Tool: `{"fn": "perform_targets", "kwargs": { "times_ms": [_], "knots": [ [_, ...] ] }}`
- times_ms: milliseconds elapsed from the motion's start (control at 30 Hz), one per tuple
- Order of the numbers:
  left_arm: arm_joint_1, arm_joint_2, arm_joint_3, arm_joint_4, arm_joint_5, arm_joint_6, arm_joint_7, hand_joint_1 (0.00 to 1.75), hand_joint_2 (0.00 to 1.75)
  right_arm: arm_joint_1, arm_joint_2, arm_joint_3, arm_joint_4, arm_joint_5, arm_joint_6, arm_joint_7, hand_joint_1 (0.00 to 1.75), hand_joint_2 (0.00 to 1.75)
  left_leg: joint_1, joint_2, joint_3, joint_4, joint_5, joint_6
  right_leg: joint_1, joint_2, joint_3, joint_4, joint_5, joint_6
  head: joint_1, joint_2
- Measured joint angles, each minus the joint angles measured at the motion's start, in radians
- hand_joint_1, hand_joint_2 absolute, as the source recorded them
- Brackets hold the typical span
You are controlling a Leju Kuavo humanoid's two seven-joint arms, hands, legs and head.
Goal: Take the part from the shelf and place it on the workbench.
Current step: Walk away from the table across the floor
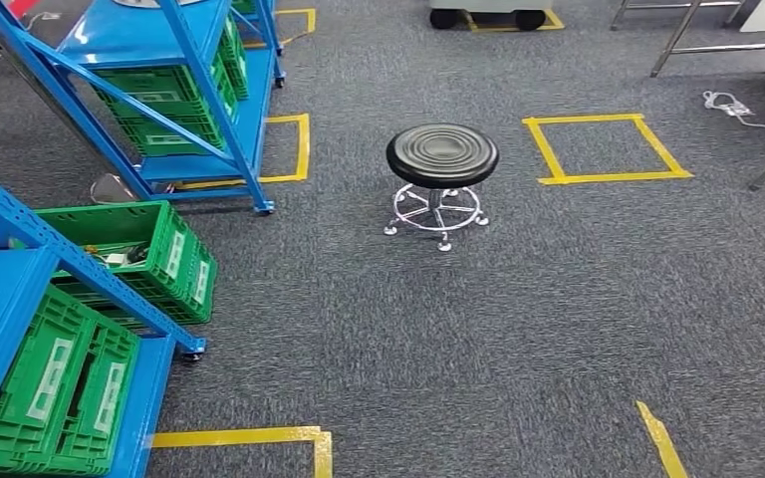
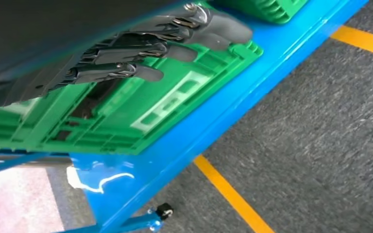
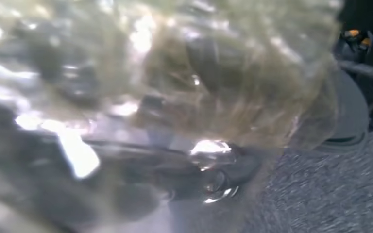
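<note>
Grey carpet (image 1: 518, 329) fills my head view, with a black stool (image 1: 442, 155) in the middle and a blue shelf (image 1: 20, 289) of green crates (image 1: 149, 249) at left. My left hand (image 2: 141, 53) holds nothing, fingers straight. My right hand (image 3: 223, 174) grips a shiny bagged part (image 3: 165, 73)

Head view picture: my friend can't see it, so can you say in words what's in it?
A round black stool on shiny metal legs stands alone on grey carpet. Blue metal shelves holding green plastic crates run along the left side. Yellow tape squares mark the floor.
</note>
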Motion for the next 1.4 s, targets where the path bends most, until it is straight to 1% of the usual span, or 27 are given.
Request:
{"fn": "perform_targets", "kwargs": {
  "times_ms": [33, 67, 100, 133, 167, 200, 233, 267, 300, 333, 367, 400, 433, 467, 533, 567, 700, 733, 767, 867, 900, 967, 1033, 1200, 1300, 1400],
  "knots": [
    [-0.001, 0.0, 0.0, 0.0, -0.005, 0.0, -0.002, 0.0, 0.0, -0.002, 0.0, 0.0, 0.0, 0.0, 0.0, -0.001, 0.0, 0.0, 0.003, -0.001, 0.013, -0.01, -0.002, 0.004, 0.0, 0.002, -0.03, 0.049, -0.005, 0.005, 0.002, 0.0],
    [-0.003, 0.0, 0.001, 0.001, -0.011, 0.0, -0.004, 0.0, 0.0, -0.003, 0.0, 0.0, 0.0, 0.0, 0.0, -0.003, 0.0, 0.0, 0.006, -0.001, 0.023, -0.017, -0.007, 0.008, -0.002, 0.004, -0.07, 0.109, -0.021, 0.008, 0.003, 0.0],
    [-0.005, -0.002, 0.001, 0.001, -0.015, 0.0, -0.005, 0.0, 0.0, -0.004, 0.0, -0.001, 0.0, 0.0, 0.0, -0.006, 0.0, 0.0, 0.008, -0.001, 0.03, -0.02, -0.013, 0.011, -0.004, 0.005, -0.117, 0.168, -0.049, 0.012, 0.004, 0.0],
    [-0.006, -0.003, 0.001, 0.001, -0.017, 0.0, -0.005, 0.0, 0.0, -0.004, 0.0, -0.001, 0.0, 0.0, 0.0, -0.008, 0.0, 0.0, 0.01, -0.002, 0.038, -0.021, -0.02, 0.011, -0.006, 0.006, -0.158, 0.211, -0.08, 0.017, 0.005, 0.0],
    [-0.006, -0.004, 0.001, 0.002, -0.018, 0.0, -0.006, 0.0, 0.0, -0.003, 0.0, -0.001, 0.0, 0.0, 0.0, -0.01, 0.0, 0.0, 0.012, -0.004, 0.047, -0.021, -0.029, 0.01, -0.009, 0.006, -0.19, 0.229, -0.097, 0.021, 0.004, 0.0],
    [-0.005, -0.006, 0.001, 0.002, -0.018, 0.0, -0.006, 0.0, 0.0, -0.003, 0.0, -0.001, 0.0, 0.0, 0.0, -0.01, 0.0, 0.0, 0.014, -0.005, 0.059, -0.021, -0.039, 0.007, -0.012, 0.006, -0.208, 0.219, -0.091, 0.025, 0.005, 0.0],
    [-0.005, -0.007, 0.001, 0.003, -0.018, 0.0, -0.006, 0.0, 0.0, -0.002, 0.0, -0.001, 0.0, 0.0, 0.0, -0.009, 0.0, 0.0, 0.017, -0.006, 0.073, -0.021, -0.048, 0.003, -0.015, 0.006, -0.211, 0.179, -0.054, 0.029, 0.004, 0.0],
    [-0.006, -0.008, 0.001, 0.003, -0.019, 0.0, -0.006, 0.0, 0.0, -0.001, 0.0, -0.001, 0.0, 0.0, 0.0, -0.008, 0.0, 0.0, 0.019, -0.007, 0.086, -0.021, -0.058, -0.002, -0.018, 0.006, -0.204, 0.12, 0.007, 0.032, 0.005, 0.0],
    [-0.006, -0.009, 0.001, 0.004, -0.02, 0.0, -0.006, 0.0, 0.0, -0.001, 0.0, 0.0, 0.001, 0.0, 0.0, -0.008, 0.0, 0.0, 0.021, -0.008, 0.098, -0.019, -0.068, -0.008, -0.019, 0.006, -0.197, 0.068, 0.053, 0.034, 0.006, 0.0],
    [-0.007, -0.009, 0.001, 0.004, -0.023, 0.0, -0.006, 0.0, 0.0, -0.001, 0.001, -0.001, 0.001, 0.0, 0.0, -0.01, 0.0, 0.0, 0.021, -0.009, 0.106, -0.018, -0.076, -0.015, -0.019, 0.005, -0.191, 0.029, 0.082, 0.03, 0.008, 0.0],
    [-0.008, -0.01, 0.001, 0.005, -0.025, 0.0, -0.006, 0.0, 0.0, -0.001, 0.001, -0.001, 0.001, 0.0, 0.0, -0.011, 0.0, 0.0, 0.021, -0.01, 0.109, -0.017, -0.083, -0.022, -0.018, 0.005, -0.187, 0.008, 0.1, 0.022, 0.009, 0.0],
    [-0.008, -0.01, 0.001, 0.006, -0.028, 0.0, -0.006, 0.0, 0.0, -0.002, 0.001, -0.001, 0.001, 0.0, 0.0, -0.012, 0.0, 0.0, 0.02, -0.01, 0.111, -0.014, -0.088, -0.027, -0.017, 0.004, -0.183, 0.005, 0.098, 0.015, 0.01, 0.0],
    [-0.008, -0.011, 0.001, 0.007, -0.032, 0.0, -0.006, 0.0, 0.0, -0.001, 0.001, -0.001, 0.002, 0.0, 0.0, -0.013, 0.0, 0.0, 0.019, -0.01, 0.111, -0.015, -0.092, -0.022, -0.016, 0.003, -0.179, 0.002, 0.105, 0.009, 0.009, 0.0],
    [-0.007, -0.011, 0.001, 0.007, -0.035, 0.0, -0.006, 0.0, 0.0, 0.0, 0.001, -0.001, 0.002, 0.0, 0.0, -0.012, 0.0, 0.0, 0.019, -0.009, 0.113, -0.015, -0.094, -0.015, -0.016, 0.004, -0.175, 0.0, 0.114, 0.008, 0.006, 0.0],
    [-0.007, -0.011, 0.001, 0.008, -0.046, 0.0, -0.006, 0.0, 0.0, 0.002, 0.001, 0.0, 0.002, 0.0, 0.0, -0.011, 0.0, 0.0, 0.018, -0.008, 0.118, -0.02, -0.094, 0.003, -0.016, 0.005, -0.172, -0.001, 0.114, 0.008, 0.001, 0.0],
    [-0.007, -0.011, 0.001, 0.008, -0.05, 0.0, -0.005, 0.0, 0.0, 0.002, 0.001, 0.0, 0.002, 0.0, 0.0, -0.011, 0.0, 0.0, 0.018, -0.007, 0.118, -0.023, -0.094, 0.004, -0.015, 0.005, -0.172, -0.002, 0.112, 0.005, 0.0, 0.0],
    [-0.007, -0.012, 0.002, 0.009, -0.061, 0.0, -0.005, 0.0, 0.0, 0.0, 0.001, 0.0, 0.002, 0.0, 0.0, -0.011, 0.0, 0.0, 0.018, -0.007, 0.121, -0.031, -0.094, 0.003, -0.014, 0.005, -0.172, -0.002, 0.107, -0.002, -0.001, 0.0],
    [-0.007, -0.013, 0.002, 0.009, -0.061, 0.0, -0.005, 0.0, 0.0, -0.001, 0.001, 0.0, 0.002, 0.0, 0.0, -0.011, 0.0, 0.0, 0.018, -0.007, 0.121, -0.033, -0.094, 0.001, -0.013, 0.005, -0.172, -0.002, 0.106, -0.003, -0.001, 0.0],
    [-0.007, -0.013, 0.002, 0.009, -0.062, 0.0, -0.005, 0.0, 0.0, -0.001, 0.001, 0.0, 0.002, 0.0, 0.0, -0.011, 0.0, 0.0, 0.018, -0.007, 0.122, -0.034, -0.094, -0.004, -0.013, 0.004, -0.172, -0.002, 0.106, -0.004, -0.001, 0.0],
    [-0.007, -0.016, 0.002, 0.01, -0.065, 0.0, -0.005, 0.0, 0.0, -0.001, 0.001, 0.0, 0.002, 0.0, 0.0, -0.011, 0.0, 0.0, 0.02, -0.007, 0.123, -0.038, -0.094, -0.03, -0.012, 0.004, -0.172, -0.002, 0.105, -0.006, -0.001, 0.0],
    [-0.007, -0.017, 0.002, 0.01, -0.067, 0.0, -0.004, 0.0, 0.0, -0.001, 0.001, 0.0, 0.002, 0.0, 0.0, -0.011, 0.0, 0.0, 0.021, -0.007, 0.123, -0.039, -0.094, -0.035, -0.012, 0.004, -0.172, -0.001, 0.105, -0.006, -0.001, 0.0],
    [-0.006, -0.019, 0.002, 0.011, -0.075, 0.0, 0.0, 0.0, 0.0, -0.001, 0.001, 0.001, 0.002, 0.0, 0.0, -0.011, 0.0, 0.0, 0.021, -0.007, 0.123, -0.039, -0.094, -0.038, -0.012, 0.004, -0.171, -0.002, 0.105, -0.006, -0.001, 0.0],
    [-0.005, -0.02, 0.005, 0.011, -0.088, 0.0, 0.007, 0.0, 0.0, -0.004, 0.001, 0.006, 0.003, 0.0, 0.0, -0.011, 0.0, 0.0, 0.021, -0.007, 0.123, -0.039, -0.093, -0.039, -0.012, 0.004, -0.17, -0.002, 0.106, -0.005, -0.001, 0.0],
    [-0.004, -0.02, 0.01, 0.011, -0.104, 0.0, 0.02, 0.0, 0.0, -0.014, 0.0, 0.027, 0.008, 0.0, 0.0, -0.011, 0.0, 0.0, 0.015, -0.007, 0.123, -0.036, -0.093, -0.037, -0.019, 0.004, -0.168, -0.006, 0.112, 0.002, -0.001, 0.0],
    [-0.004, -0.02, 0.01, 0.011, -0.106, 0.0, 0.021, 0.0, 0.0, -0.019, 0.0, 0.034, 0.011, 0.0, 0.0, -0.011, 0.0, 0.0, 0.012, -0.007, 0.122, -0.031, -0.094, -0.032, -0.022, 0.004, -0.167, -0.007, 0.114, 0.008, -0.001, 0.0],
    [-0.003, -0.019, 0.01, 0.011, -0.108, 0.0, 0.022, 0.0, 0.0, -0.023, 0.0, 0.039, 0.012, 0.0, 0.0, -0.011, 0.0, 0.0, 0.007, -0.008, 0.119, -0.031, -0.091, -0.02, -0.026, 0.002, -0.164, -0.013, 0.12, 0.018, -0.001, 0.0]
  ]
}}
